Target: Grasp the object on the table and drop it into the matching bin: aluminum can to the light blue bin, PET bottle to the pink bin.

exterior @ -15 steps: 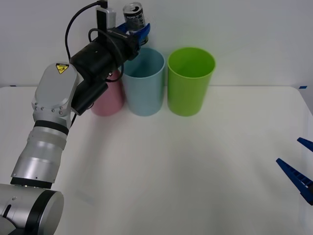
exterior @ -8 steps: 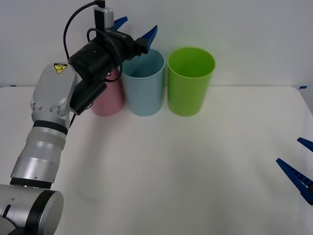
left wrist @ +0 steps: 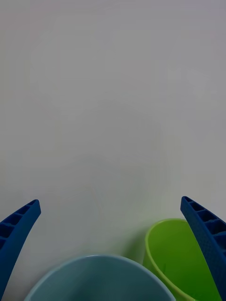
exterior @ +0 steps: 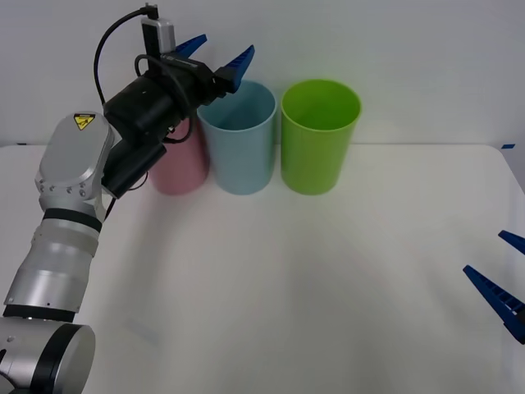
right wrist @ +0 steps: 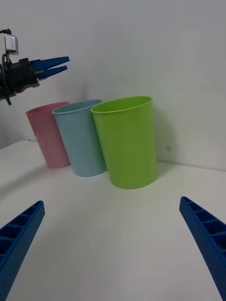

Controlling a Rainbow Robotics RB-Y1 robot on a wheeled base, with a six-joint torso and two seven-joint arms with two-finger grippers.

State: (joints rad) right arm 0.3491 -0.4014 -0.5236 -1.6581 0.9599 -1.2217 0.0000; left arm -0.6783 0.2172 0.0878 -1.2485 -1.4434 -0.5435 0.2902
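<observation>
A: Describe the bins, starting with the target.

B: The light blue bin (exterior: 239, 135) is a tall, round, smooth plastic cup that narrows downward. It stands on the flat, plain white table (exterior: 312, 295), at the far edge by the wall. The pink bin (exterior: 180, 164) stands just beside it on the left. A lime green bin (exterior: 319, 134) of the same shape stands just beside it on the right.

A: Where is the can?

B: It cannot be seen on the table or between any fingers. Whether it lies inside the light blue bin cannot be told; the inside that shows is bare blue wall.

A: Position of the left gripper?

B: The left gripper (exterior: 216, 56) hangs in the air above the left rim of the light blue bin. Its blue ribbed fingers (exterior: 234, 62) are spread wide and grasp nothing. In its wrist view the blue rim lies below, between the two fingers.

A: Arm pose?

B: The left arm rises from the near left corner, bends at the elbow, and reaches forward and to the right over the pink bin.

A: The other arm?

B: The right gripper (exterior: 502, 275) is parked low at the right edge of the table, fingers apart, holding nothing, well apart from the bins.
</observation>
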